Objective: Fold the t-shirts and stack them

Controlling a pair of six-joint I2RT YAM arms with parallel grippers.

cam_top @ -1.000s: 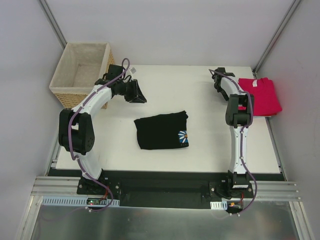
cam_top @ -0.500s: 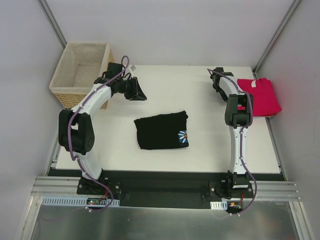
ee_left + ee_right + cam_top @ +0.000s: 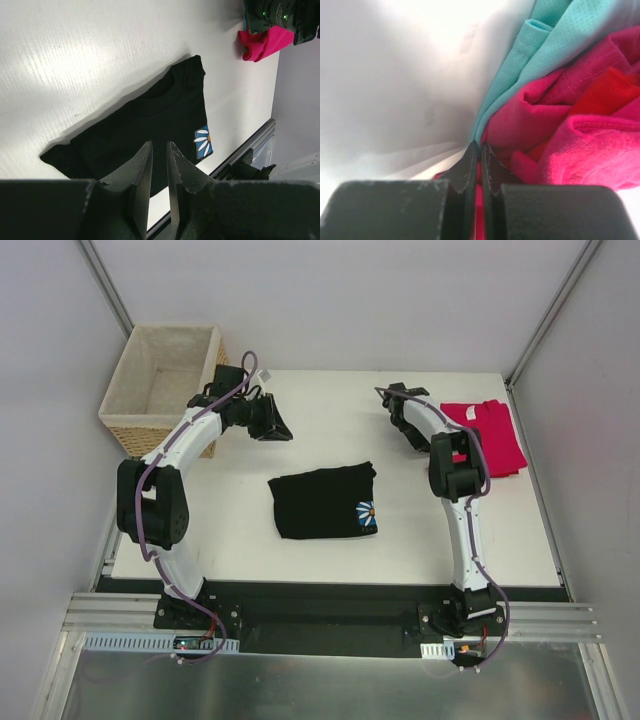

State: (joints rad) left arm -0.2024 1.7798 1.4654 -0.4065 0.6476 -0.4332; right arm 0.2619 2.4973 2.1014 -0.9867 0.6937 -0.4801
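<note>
The black t-shirt (image 3: pixel 318 504) lies folded at the table's middle, its blue daisy print (image 3: pixel 366 512) at the right front corner. It also shows in the left wrist view (image 3: pixel 150 120). The pinkish-red t-shirt (image 3: pixel 490 435) lies folded at the back right. My right gripper (image 3: pixel 437 417) is shut on its left edge. In the right wrist view the jaws (image 3: pixel 480 150) pinch pink cloth (image 3: pixel 570 140), with a teal layer (image 3: pixel 540 45) beside it. My left gripper (image 3: pixel 275 430) hovers at the back left, jaws nearly together and empty (image 3: pixel 159 147).
A wicker basket (image 3: pixel 135 420) with pale lining stands at the table's back left corner, just behind my left arm. The table's right edge (image 3: pixel 545 520) runs close to the pink shirt. Grey walls enclose the table.
My right gripper has moved left, dragging the pinkish-red shirt leftward from the table's right edge. My left arm has barely moved. The black shirt has not moved.
</note>
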